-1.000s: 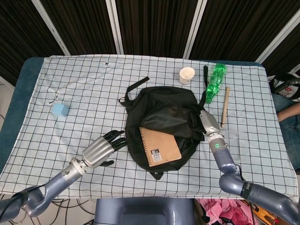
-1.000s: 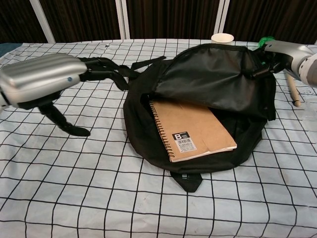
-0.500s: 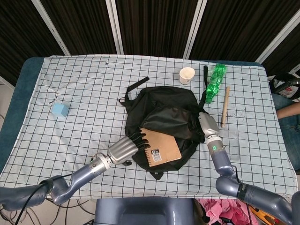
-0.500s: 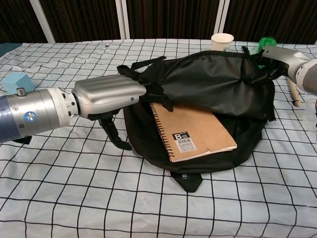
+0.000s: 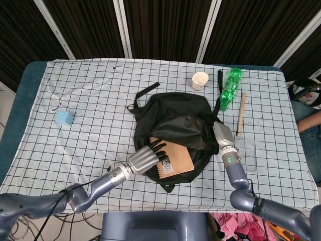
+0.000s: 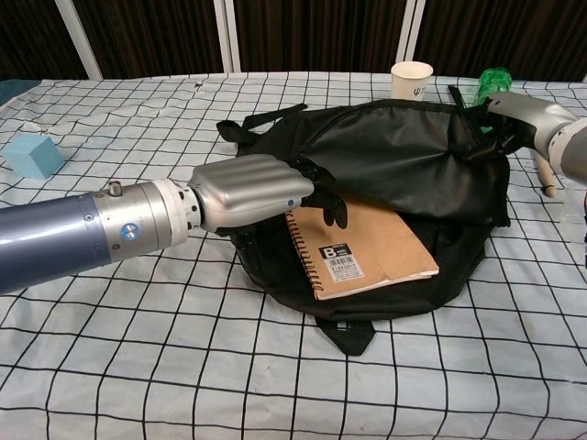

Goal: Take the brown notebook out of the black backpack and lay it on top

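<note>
A black backpack [image 5: 173, 128] lies flat in the middle of a counter [image 5: 85, 95] covered with a white cloth printed in a black grid. Its opening faces the robot, and a brown spiral-bound notebook [image 5: 173, 158] sticks out of it, the near end bare and the far end under the bag's dark flap. The left hand [image 6: 252, 191] reaches in from the near left, its dark fingers [image 6: 326, 197] resting on the notebook's top corner by the spiral binding; I cannot tell whether they grip it or only touch it. The right hand [image 5: 221, 134] is at the bag's right edge, holding a fold of the black fabric. Beyond the bag stand a white paper cup [image 5: 200, 80] and, to its right, a green plastic bottle [image 5: 229, 88] lying on its side, with a wooden stick [image 5: 241, 114] beside it. A small light-blue block [image 5: 64, 118] sits well apart on the left of the cloth.
</note>
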`<state>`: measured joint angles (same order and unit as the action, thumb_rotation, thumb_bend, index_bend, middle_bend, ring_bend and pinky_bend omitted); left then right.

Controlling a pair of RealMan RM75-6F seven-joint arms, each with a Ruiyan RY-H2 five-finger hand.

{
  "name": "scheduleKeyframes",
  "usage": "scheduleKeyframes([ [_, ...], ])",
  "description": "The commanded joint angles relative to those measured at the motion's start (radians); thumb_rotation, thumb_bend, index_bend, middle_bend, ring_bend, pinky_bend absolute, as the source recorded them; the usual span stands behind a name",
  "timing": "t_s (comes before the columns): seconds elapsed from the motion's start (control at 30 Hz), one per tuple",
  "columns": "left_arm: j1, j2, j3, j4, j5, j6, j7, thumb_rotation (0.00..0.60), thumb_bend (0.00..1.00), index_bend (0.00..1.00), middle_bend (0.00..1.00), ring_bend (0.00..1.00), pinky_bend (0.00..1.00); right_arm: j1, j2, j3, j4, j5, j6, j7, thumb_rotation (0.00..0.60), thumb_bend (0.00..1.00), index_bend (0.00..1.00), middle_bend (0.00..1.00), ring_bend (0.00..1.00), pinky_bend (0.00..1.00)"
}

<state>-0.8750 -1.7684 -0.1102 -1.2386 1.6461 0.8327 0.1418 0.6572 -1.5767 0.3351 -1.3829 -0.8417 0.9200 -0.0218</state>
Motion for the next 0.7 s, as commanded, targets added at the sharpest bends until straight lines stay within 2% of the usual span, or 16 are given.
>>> scheduleKeyframes([
  [0.03,-0.013,-0.025,0.013,0.034,-0.001,0.005,-0.025,0.6,0.0,0.25,0.27,0.04,0.0,-0.002,-0.001,-0.003,0.003,-0.001,-0.004,0.004,0.6,0.54,0.63,0.09,0.07,0.12],
  [0.37,-0.046,-0.116,0.022,0.151,-0.012,0.027,-0.077,0.6,0.0,0.24,0.22,0.03,0.0,-0.003,-0.004,-0.004,0.009,-0.019,-0.006,0.019,0.6,0.54,0.63,0.09,0.07,0.12],
  [0.7,-0.064,-0.15,0.039,0.201,-0.022,0.031,-0.061,0.6,0.0,0.24,0.14,0.0,0.0,-0.006,0.003,-0.001,0.005,-0.02,-0.005,0.023,0.6,0.55,0.63,0.09,0.07,0.12],
])
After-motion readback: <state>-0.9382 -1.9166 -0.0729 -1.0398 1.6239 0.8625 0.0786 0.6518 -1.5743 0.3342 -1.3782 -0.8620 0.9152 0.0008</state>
